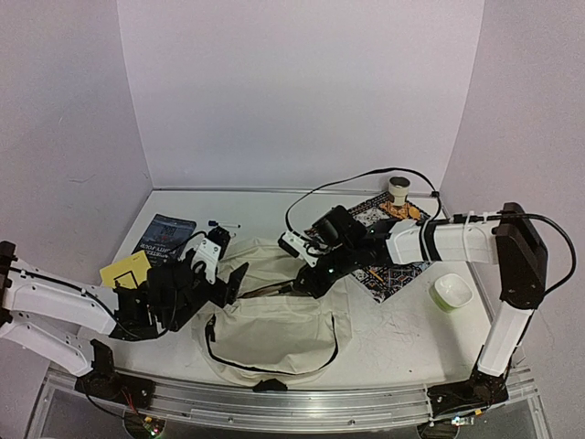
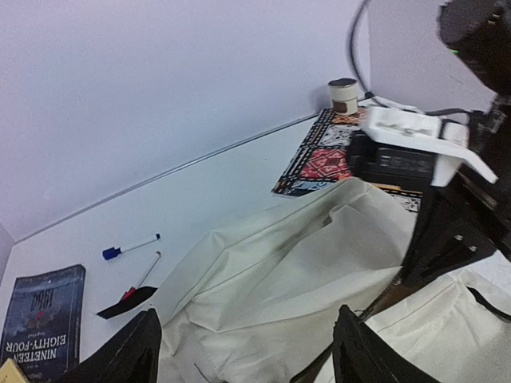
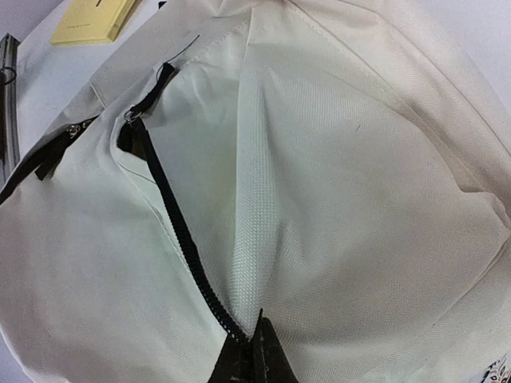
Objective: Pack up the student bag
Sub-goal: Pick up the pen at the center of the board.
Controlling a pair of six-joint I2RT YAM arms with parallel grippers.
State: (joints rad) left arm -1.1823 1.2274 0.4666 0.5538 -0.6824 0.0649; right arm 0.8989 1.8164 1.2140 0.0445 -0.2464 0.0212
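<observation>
Nearest me, the student bag (image 1: 274,325) lies slumped on the table (image 1: 393,338), just ahead of the two arm bases and between them; its cream cloth spreads from the left arm across toward the patterned mat (image 1: 395,274). My left gripper (image 2: 247,355) hovers low at the bag's left side, jaws spread wide with nothing between them; only cloth shows beyond. My right gripper (image 3: 254,351) is pressed tight together, and I judge it has the bag pinched at the zipper (image 3: 180,239), since the fabric tents up toward it; the track looks parted above the tips, with a pull (image 3: 132,118) near the top corner.

The step in hand, as I read it, is opening the mouth wide enough to load. To do it well I would hold the right pinch firm and lift gently; then bring the left jaws onto the opposite lip, close on cloth alone and not on the track; then draw the two sides apart evenly so the zipper does not bind.

Further left sit a yellow notepad (image 1: 125,271) and a dark book (image 1: 164,238), with pens (image 1: 222,224) beyond; these look like the load. A pale green bowl (image 1: 452,291) sits right of the mat; a cup (image 1: 398,190) stands at the mat's far end.
</observation>
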